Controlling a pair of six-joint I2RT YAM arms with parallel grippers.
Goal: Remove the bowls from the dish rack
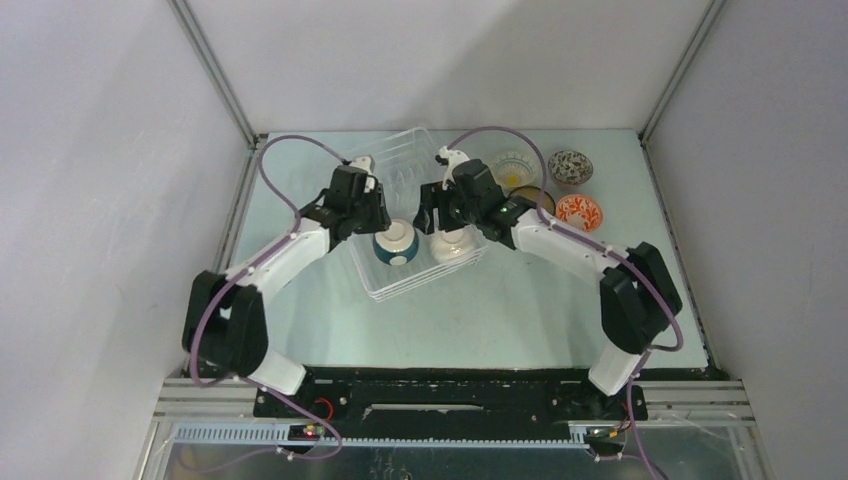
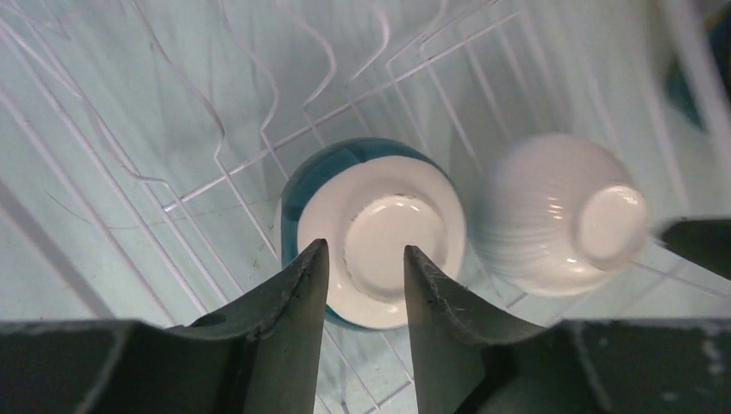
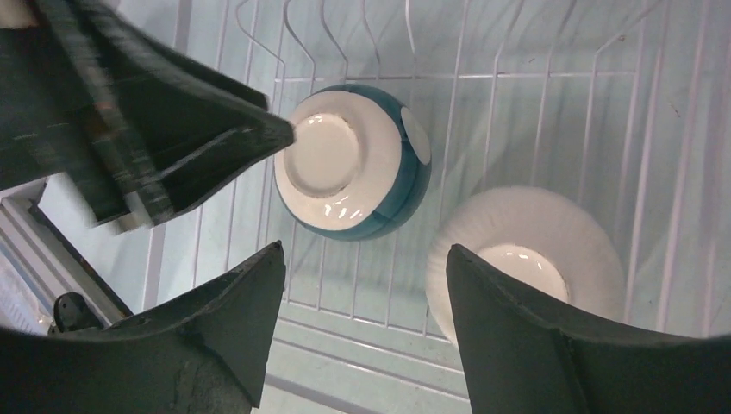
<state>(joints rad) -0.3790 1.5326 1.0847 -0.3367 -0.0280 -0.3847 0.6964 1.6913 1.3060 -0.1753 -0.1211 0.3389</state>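
Right now I have both arms reaching into the dish rack (image 1: 410,165), where two bowls sit upside down side by side in its near part: the teal bowl (image 1: 396,243) on the rack's left and the white ribbed bowl (image 1: 455,245) just beside it on the right. My left gripper (image 2: 366,250) is released, its fingers parted over the teal bowl's white foot; I cannot tell whether they touch it. My right gripper (image 3: 364,254) is spread wide and empty above the rack wires, with the white bowl partly behind one finger. Outside the rack, off its right side, the yellow-centred bowl (image 1: 513,168), speckled bowl (image 1: 570,166) and red-patterned bowl (image 1: 579,211) stand upright on the table (image 1: 500,310).
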